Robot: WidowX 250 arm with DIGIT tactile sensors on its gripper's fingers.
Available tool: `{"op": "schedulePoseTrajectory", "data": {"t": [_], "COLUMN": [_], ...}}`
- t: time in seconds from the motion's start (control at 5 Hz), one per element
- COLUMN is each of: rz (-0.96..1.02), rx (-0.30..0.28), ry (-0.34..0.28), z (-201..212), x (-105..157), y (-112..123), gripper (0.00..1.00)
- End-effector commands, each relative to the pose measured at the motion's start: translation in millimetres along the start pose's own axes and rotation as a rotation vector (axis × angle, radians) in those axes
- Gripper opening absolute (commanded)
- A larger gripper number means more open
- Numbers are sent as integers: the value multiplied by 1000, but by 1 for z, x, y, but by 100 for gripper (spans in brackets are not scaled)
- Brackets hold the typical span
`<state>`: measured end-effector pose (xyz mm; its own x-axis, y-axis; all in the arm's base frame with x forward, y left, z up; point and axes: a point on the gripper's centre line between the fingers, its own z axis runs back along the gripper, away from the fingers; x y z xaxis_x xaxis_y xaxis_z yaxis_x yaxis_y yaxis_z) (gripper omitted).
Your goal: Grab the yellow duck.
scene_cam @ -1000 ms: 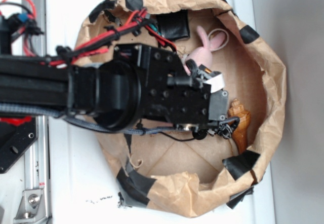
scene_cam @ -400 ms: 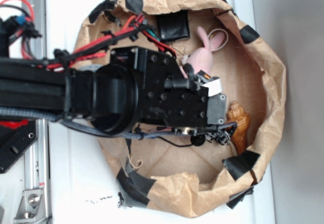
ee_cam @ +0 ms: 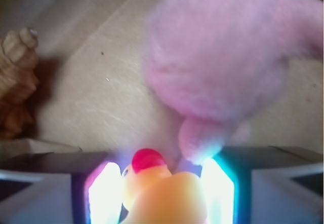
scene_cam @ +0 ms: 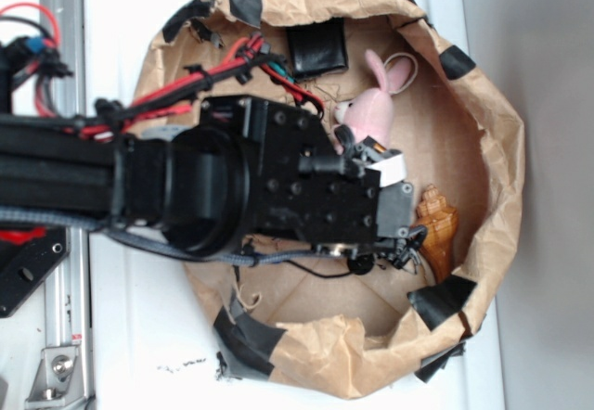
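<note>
In the exterior view we see the black robot arm (scene_cam: 139, 183) reaching from the left over a crumpled brown paper basin (scene_cam: 506, 141) patched with black tape, and its bulk hides whatever lies beneath the wrist. Only the fluffy pink plush bunny (scene_cam: 371, 108), a black wallet-like item and the brown-orange spiral seashell (scene_cam: 436, 234) show past it, the shell near the basin's right wall.

The wrist view shows what the exterior cannot: the small bright-yellow rubber duck (ee_cam: 162, 193) sits at the bottom edge of the picture, between the two glowing fingers (ee_cam: 105, 193) of the gripper (ee_cam: 161, 196). The fingers stand apart with the duck filling most of the gap; we cannot tell whether they press on it. The duck's red-orange beak (ee_cam: 148, 159) points up in that picture, out past the fingertips toward the cardboard floor (ee_cam: 101, 97), so its long axis seems to run along the fingers. The bunny lies just beyond, its lower end close by the right finger, and the seashell sits at the far left.
</note>
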<state>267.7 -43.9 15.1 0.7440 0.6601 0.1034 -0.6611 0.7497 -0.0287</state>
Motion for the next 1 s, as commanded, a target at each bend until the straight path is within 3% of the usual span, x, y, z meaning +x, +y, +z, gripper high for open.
{"op": "schedulePoseTrajectory", "data": {"t": [0.0,0.2,0.8], "rz": [-540,-672,-684], "rx": [-60,-13,-87], "ry": [-77,-41,-50], "z": [103,133,137], "x": [37,43,42], "y": [28,26,24], "gripper": [0,0,0]}}
